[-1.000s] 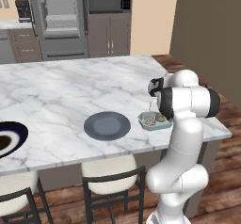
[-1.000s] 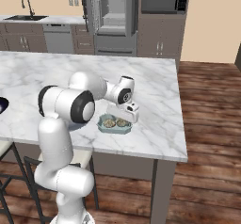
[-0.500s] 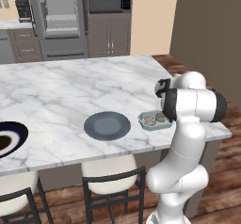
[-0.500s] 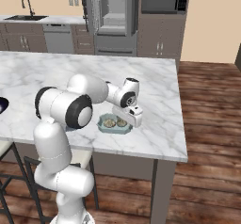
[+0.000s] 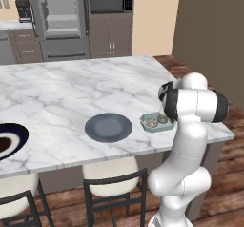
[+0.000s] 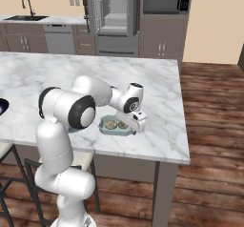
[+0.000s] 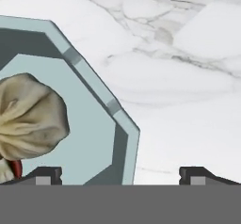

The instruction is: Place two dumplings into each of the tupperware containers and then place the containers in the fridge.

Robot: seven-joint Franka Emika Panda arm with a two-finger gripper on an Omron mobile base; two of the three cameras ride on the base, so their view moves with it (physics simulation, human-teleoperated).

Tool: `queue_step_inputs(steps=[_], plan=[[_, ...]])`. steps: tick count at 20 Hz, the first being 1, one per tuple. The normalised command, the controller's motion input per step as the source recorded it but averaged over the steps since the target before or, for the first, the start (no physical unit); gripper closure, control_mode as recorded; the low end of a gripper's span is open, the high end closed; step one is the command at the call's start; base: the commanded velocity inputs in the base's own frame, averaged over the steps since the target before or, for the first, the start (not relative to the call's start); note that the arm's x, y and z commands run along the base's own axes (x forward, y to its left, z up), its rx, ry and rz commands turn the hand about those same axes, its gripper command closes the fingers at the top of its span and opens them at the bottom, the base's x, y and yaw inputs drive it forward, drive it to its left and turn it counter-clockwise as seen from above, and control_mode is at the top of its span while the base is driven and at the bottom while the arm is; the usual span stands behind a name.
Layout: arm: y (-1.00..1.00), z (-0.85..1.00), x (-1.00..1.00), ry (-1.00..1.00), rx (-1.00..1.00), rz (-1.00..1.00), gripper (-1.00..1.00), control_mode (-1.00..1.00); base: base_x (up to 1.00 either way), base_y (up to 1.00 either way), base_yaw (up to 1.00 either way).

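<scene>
Marble bench (image 5: 71, 92) sitting in kitchen w/ fridge (image 6: 114, 11) standing open behind. Pincer (image 6: 138, 124), jaws released, is dropping lower beside teal container (image 6: 114, 125) vs. a sec ago.

A white marble tabletop (image 5: 71, 87) with grey veining carries everything here. A flat grey-blue round plate (image 5: 108, 127) lies near its front edge. Just beside it, toward the right end, rests the pale teal container (image 5: 156, 123) with two dumplings (image 5: 151, 123) lying inside it, side by side. At the far left edge sits a navy-rimmed plate (image 5: 10, 140), partly cut off and well apart from the others.
</scene>
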Motion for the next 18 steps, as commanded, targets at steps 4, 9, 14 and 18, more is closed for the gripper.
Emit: queue_step_inputs(steps=[4, 9, 14, 18], plan=[[0.0, -0.24, 0.0, 0.0, 0.0, 0.0, -1.0, -1.0, 0.0, 0.0, 0.0], [0.0, -0.22, 0.0, 0.0, 0.0, 0.0, -1.0, -1.0, 0.0, 0.0, 0.0], [0.0, -0.14, 0.0, 0.0, 0.0, 0.0, 1.0, -1.0, 0.0, 0.0, 0.0], [0.0, 0.0, 0.0, 0.0, 0.0, 0.0, 1.0, -1.0, 0.0, 0.0, 0.0]])
